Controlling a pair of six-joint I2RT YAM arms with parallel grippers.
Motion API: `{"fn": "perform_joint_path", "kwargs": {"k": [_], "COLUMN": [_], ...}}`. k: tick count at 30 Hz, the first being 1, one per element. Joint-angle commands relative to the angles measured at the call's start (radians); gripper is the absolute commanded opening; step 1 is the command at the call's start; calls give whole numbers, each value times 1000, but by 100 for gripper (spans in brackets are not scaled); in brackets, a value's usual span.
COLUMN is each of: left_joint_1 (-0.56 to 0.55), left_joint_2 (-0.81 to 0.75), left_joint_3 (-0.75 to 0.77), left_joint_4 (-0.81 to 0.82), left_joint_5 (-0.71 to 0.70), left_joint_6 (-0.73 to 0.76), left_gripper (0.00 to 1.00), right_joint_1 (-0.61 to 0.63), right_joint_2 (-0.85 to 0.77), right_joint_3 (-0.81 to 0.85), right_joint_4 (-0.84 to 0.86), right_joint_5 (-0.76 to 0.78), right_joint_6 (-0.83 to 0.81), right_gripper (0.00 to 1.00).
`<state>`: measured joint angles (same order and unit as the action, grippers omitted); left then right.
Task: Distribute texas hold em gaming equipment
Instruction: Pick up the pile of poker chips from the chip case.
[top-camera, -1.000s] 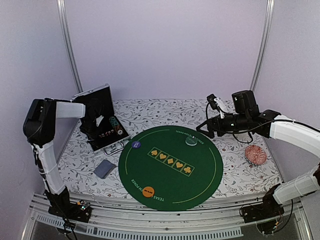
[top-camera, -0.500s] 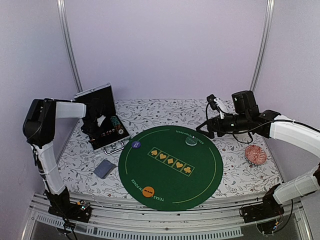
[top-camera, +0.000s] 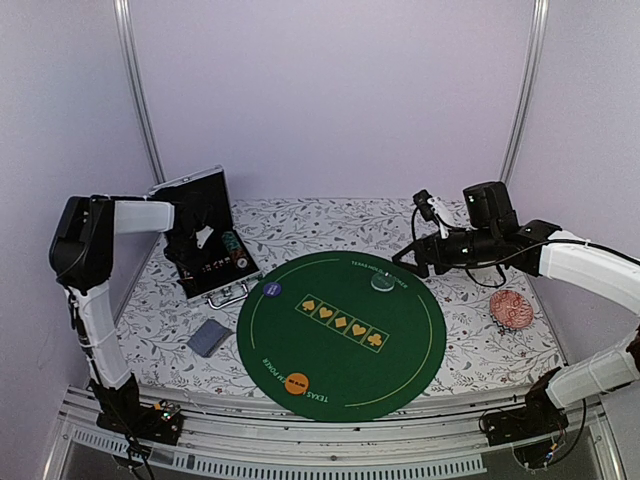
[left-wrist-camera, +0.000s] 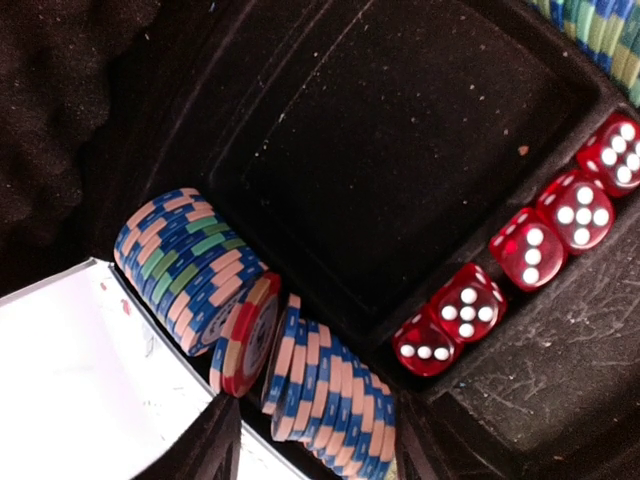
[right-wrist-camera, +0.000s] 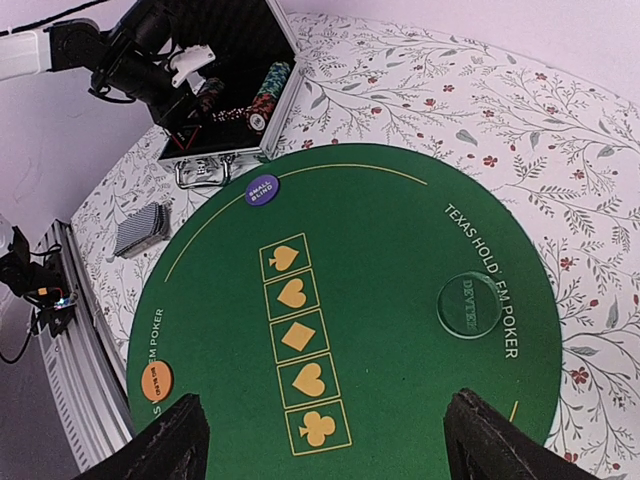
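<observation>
An open black case (top-camera: 190, 205) stands at the table's far left with rows of multicoloured poker chips (left-wrist-camera: 185, 265) in its slots. My left gripper (top-camera: 203, 240) is down inside it; in the left wrist view its gripper (left-wrist-camera: 310, 440) is open, with the fingers either side of a blue-and-pink chip stack (left-wrist-camera: 335, 400). My right gripper (top-camera: 412, 260) hovers wide open and empty over the far right of the green mat (top-camera: 330, 370), as the right wrist view (right-wrist-camera: 330, 450) shows. On the mat lie a clear disc (top-camera: 382, 281), a purple disc (top-camera: 273, 289) and an orange disc (top-camera: 296, 383). A grey-blue card deck (top-camera: 209, 337) lies left of the mat.
Several red dice (left-wrist-camera: 440, 320) sit in a case slot beside the chips. A pink patterned round thing (top-camera: 510, 308) lies right of the mat. The case's raised lid stands behind my left gripper. Metal posts rise at the back corners.
My left gripper has shifted slightly right and higher in the case. The right arm and the things on the mat have not moved.
</observation>
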<state>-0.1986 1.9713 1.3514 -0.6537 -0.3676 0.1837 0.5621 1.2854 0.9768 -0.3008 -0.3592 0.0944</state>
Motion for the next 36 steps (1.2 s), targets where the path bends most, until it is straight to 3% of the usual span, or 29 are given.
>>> {"fn": "perform_joint_path", "kwargs": {"k": [1, 8, 17, 20, 24, 25, 36], "left_joint_1": [5, 29, 39, 40, 40, 40, 52], "left_joint_2": [31, 56, 110, 113, 93, 85, -131], "left_joint_3": [32, 45, 60, 56, 51, 52, 51], "left_joint_4": [32, 17, 17, 34, 41, 42, 99], "left_joint_5": [93, 166, 136, 121, 151, 161, 172], "left_joint_6": [21, 31, 36, 38, 33, 32, -97], "left_gripper": [52, 42, 38, 28, 2, 0, 0], "right_joint_1": [-4, -4, -3, -4, -4, -3, -3], "right_joint_2": [5, -1, -3, -5, -7, -8, -24], "right_joint_3": [-7, -10, -11, -13, -14, -14, -3], "right_joint_4": [-20, -24, -26, -26, -28, -27, -35], "right_joint_5": [-17, -11, -14, -16, -15, -15, -12], "right_joint_6": [10, 13, 14, 14, 13, 14, 13], "right_gripper": [84, 84, 84, 84, 84, 84, 84]}}
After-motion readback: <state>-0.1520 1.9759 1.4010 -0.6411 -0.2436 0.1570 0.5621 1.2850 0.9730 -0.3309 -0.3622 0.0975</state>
